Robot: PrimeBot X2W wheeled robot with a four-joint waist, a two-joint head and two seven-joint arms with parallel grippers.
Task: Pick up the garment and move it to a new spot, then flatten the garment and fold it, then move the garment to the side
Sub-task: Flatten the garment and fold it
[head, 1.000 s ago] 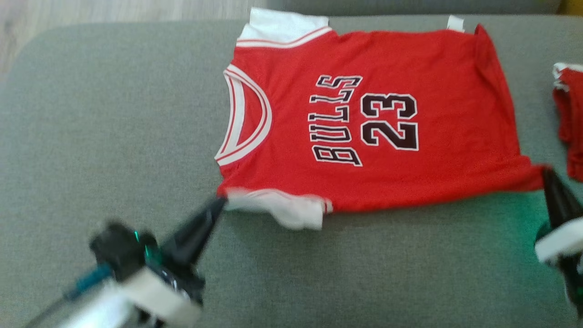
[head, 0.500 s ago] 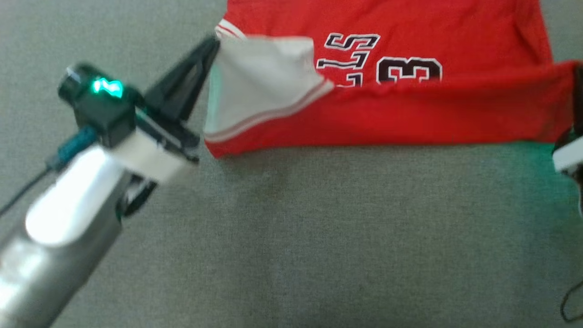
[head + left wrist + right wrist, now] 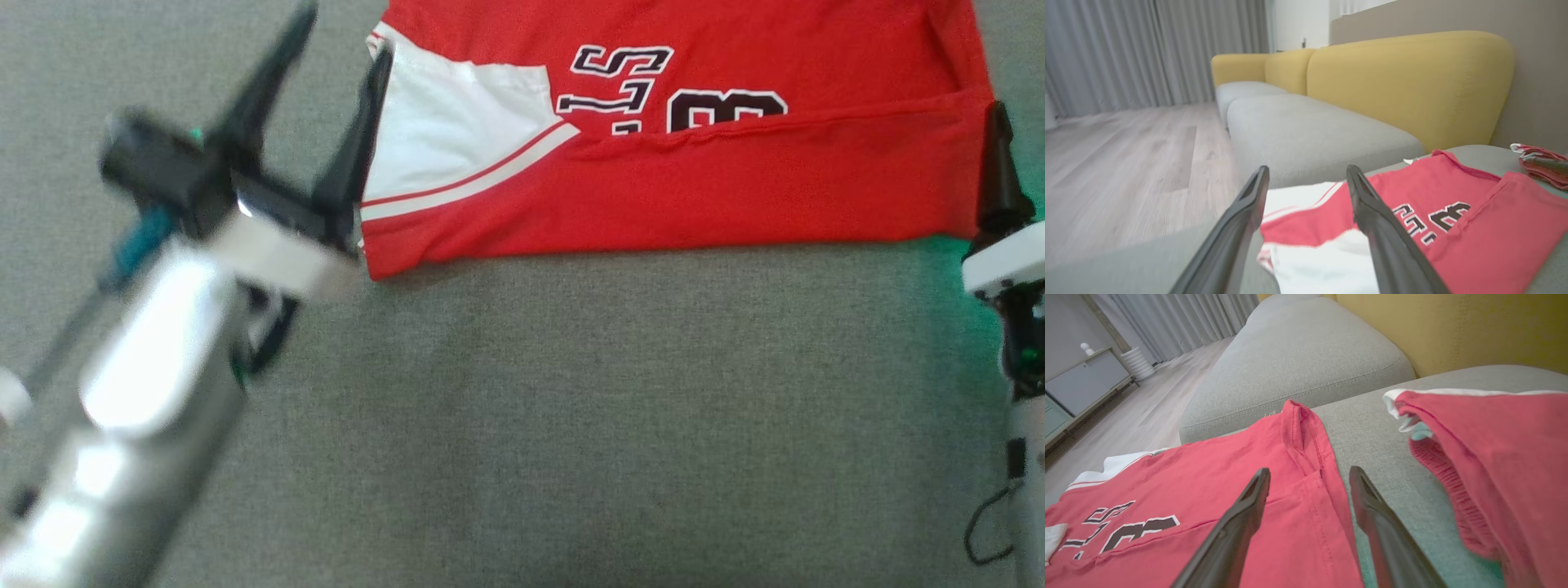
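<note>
The garment is a red jersey with black lettering and white sleeves, lying on a grey cushion. Its near edge is folded up over the lettering, and a white sleeve lies on top at the left end. My left gripper stands open at that left end, its right finger beside the sleeve, nothing between the fingers. In the left wrist view the left gripper hovers over the sleeve. My right gripper is open over the garment's right hem; one finger shows at the fold's right end.
A second red garment lies crumpled on the cushion just right of the jersey. Behind are another grey seat and a yellow sofa back. Wooden floor lies beyond the cushion's left edge.
Both grippers carried the jersey's near edge up over its front, then opened and let it go. The head camera has also tilted, so the whole picture has shifted.
</note>
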